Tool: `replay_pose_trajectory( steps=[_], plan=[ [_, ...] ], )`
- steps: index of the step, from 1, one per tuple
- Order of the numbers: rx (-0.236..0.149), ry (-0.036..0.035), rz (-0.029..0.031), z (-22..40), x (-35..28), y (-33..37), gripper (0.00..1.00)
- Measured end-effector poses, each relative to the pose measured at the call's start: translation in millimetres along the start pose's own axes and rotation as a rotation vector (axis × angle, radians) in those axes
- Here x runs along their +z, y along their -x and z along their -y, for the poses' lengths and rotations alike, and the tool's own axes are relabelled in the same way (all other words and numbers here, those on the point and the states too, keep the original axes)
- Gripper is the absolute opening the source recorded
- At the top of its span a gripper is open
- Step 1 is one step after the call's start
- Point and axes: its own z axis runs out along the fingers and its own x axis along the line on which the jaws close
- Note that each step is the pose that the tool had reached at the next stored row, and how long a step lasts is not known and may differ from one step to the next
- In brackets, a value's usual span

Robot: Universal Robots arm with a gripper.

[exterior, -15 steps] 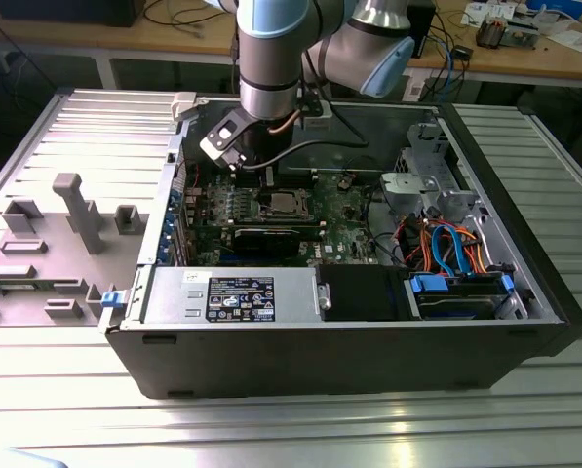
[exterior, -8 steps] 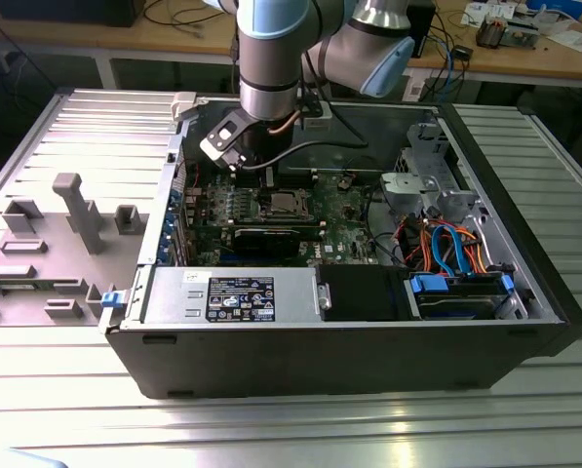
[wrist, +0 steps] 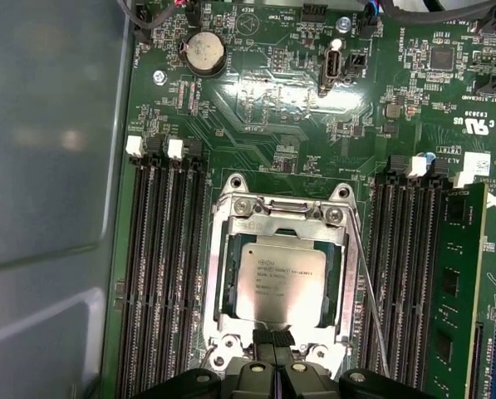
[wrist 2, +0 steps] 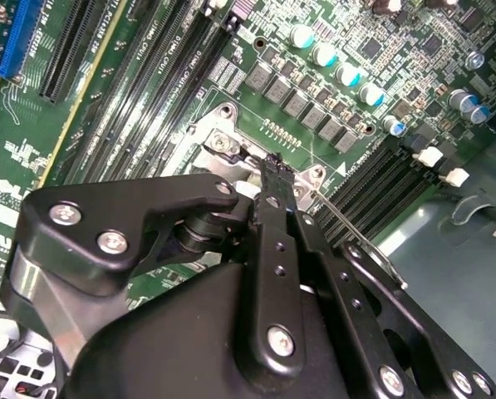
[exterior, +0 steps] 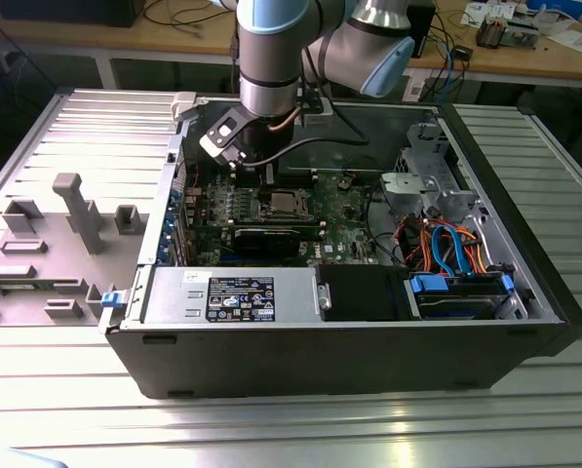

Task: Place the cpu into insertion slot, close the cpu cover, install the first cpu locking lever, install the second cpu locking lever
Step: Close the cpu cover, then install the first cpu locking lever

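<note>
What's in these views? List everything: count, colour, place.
cpu: one, dull silver, seated in the insertion slot.
insertion slot: one, silvery rim, on the green motherboard.
cpu cover: one, silvery frame, down around the cpu.
locking levers: two, thin silvery wires, beside the slot.
memory slots: two banks, black, flanking the slot.
coin battery: one, silver, on the motherboard.
computer case: one, black, open, on the ribbed metal table.
power supply: one, grey, the case's near side in the exterior view.
cables: a bundle, orange and blue, toward the exterior view's right.
fixture tray: one, grey, at the exterior view's left.
arm: one, silver and pale blue, reaching into the case.
gripper: one, black, shut, tip at the cover's edge.
</note>
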Motion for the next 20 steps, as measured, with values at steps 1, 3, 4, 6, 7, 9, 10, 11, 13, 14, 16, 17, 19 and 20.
replay_pose_trajectory(
  steps=[1, 3, 4, 6, 7, 9, 10, 11, 13, 14, 16, 17, 19, 20],
  plan=[
    [0.000, -0.0001, 0.0001, -1.0, 0.0, 0.1, 0.11],
    [0.000, 0.0001, 0.0000, -5.7, 0.1, 0.5, 0.11],
    [0.000, 0.0000, 0.0000, -9.8, 0.1, 1.0, 0.11],
    [0.000, 0.0000, 0.0000, -18.6, 0.2, 1.8, 0.11],
    [0.000, -0.0001, 0.0000, -21.4, 0.2, 2.1, 0.11],
    [0.000, 0.0000, 0.0001, -26.2, 0.2, 2.6, 0.11],
    [0.000, 0.0000, 0.0001, -28.1, 0.2, 2.8, 0.11],
    [0.000, 0.0000, 0.0000, -30.2, 0.2, 3.0, 0.11],
    [0.000, -0.0001, 0.0001, -36.4, 0.1, 3.7, 0.11],
    [0.000, -0.0001, 0.0000, -37.1, 0.1, 3.8, 0.11],
    [0.000, 0.0000, 0.0001, -37.3, 0.2, 3.7, 0.11],
    [0.000, 0.0000, 0.0000, -37.7, 0.2, 3.8, 0.11],
    [0.000, 0.0000, 0.0001, -38.1, 0.2, 3.8, 0.11],
    [0.000, 0.0000, 0.0000, -38.2, 0.2, 3.8, 0.11]
  ],
)
